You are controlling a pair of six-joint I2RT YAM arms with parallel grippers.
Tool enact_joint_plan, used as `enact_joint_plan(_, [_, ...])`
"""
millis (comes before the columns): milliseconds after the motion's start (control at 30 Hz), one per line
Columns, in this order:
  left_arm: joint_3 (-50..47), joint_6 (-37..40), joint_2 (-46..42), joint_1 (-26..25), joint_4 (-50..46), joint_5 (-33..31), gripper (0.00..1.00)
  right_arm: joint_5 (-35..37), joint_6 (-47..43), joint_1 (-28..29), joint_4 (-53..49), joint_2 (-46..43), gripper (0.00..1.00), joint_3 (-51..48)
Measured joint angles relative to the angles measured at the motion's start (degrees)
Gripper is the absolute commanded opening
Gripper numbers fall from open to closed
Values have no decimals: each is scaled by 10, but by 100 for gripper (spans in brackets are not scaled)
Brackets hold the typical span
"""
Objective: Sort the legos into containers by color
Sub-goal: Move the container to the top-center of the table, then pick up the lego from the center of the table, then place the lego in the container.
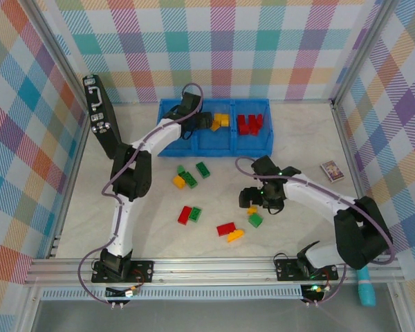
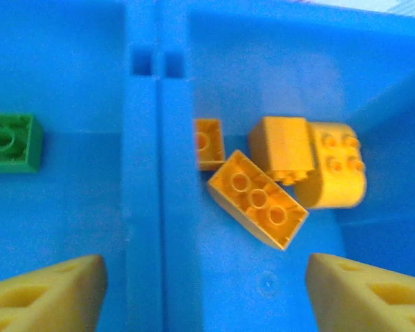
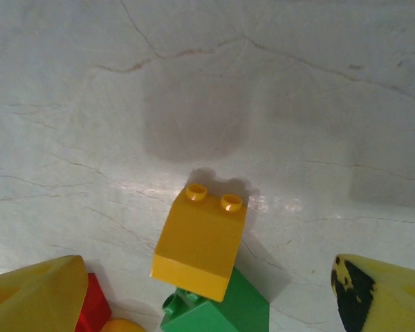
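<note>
The left gripper (image 2: 205, 280) hangs released and empty over the blue tray's (image 1: 256, 144) middle bin, where yellow bricks (image 2: 257, 199) lie. The right gripper (image 3: 207, 280), jaws spread, hovers well in front of the tray over a yellow brick (image 3: 200, 235) leaning on a green brick (image 3: 229, 306). It should descend straight and pinch the flat sides. A red brick (image 3: 93, 310) is mostly hidden.

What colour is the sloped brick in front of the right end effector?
The sloped two-stud plastic brick is yellow-orange; clearest in the right wrist view.
</note>
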Motion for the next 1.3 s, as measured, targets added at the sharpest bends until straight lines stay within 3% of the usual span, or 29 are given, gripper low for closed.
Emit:
enact_joint_plan(333, [-48, 57, -167, 0, 19, 58, 83, -4, 0, 0, 33, 42, 61, -16])
enact_joint_plan(633, [-198, 98, -431, 0, 45, 14, 86, 6, 1, -3, 32, 66, 29, -12])
enact_joint_plan(833, [-277, 145, -554, 0, 1, -64, 86, 29, -24, -3, -5, 67, 27, 26])
enact_joint_plan(1033, [-412, 163, -672, 0, -78, -114, 90, 62, -78, -3, -52, 83, 29, 205])
enact_joint_plan(1300, [-525, 167, -799, 2, -179, -127, 96, 79, -209, -3, 5, 194, 36, 410])
